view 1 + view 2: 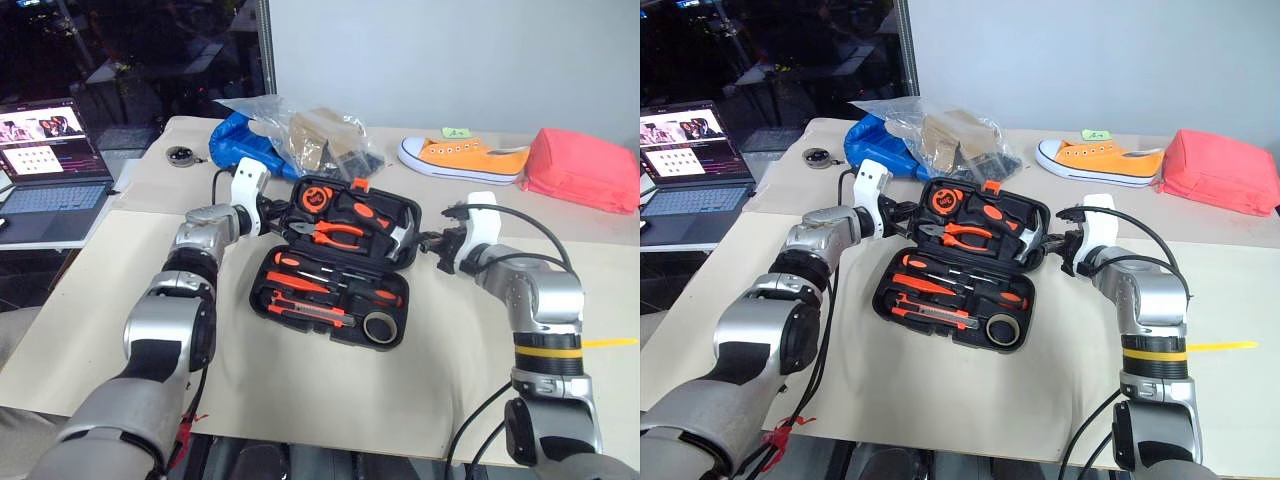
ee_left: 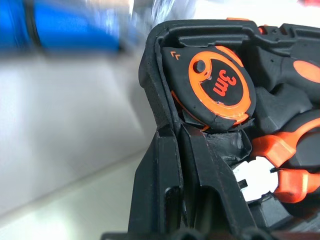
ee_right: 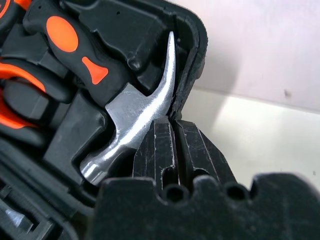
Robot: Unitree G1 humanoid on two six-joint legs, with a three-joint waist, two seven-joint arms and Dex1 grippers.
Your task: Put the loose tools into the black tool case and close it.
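The black tool case (image 1: pixel 268 268) lies open in the middle of the table, its lid on the far side. In its near half lie two black-and-orange screwdrivers (image 1: pixel 300 283), a thin red-orange screwdriver (image 1: pixel 330 272), the utility knife (image 1: pixel 305 308) and the grey tape ring (image 1: pixel 380 327). The lid holds a tape measure (image 2: pixel 215 85), pliers (image 1: pixel 335 235) and a hammer (image 3: pixel 145 115). My left gripper (image 2: pixel 181 132) is shut on the lid's left rim. My right gripper (image 3: pixel 173 121) is shut on the lid's right rim beside the hammer's claw.
A blue bag (image 1: pixel 235 140) and a clear plastic bag (image 1: pixel 320 135) sit behind the case. An orange shoe (image 1: pixel 465 158) and a red pouch (image 1: pixel 580 170) lie at the back right. An open laptop (image 1: pixel 50 165) stands off the table's left side.
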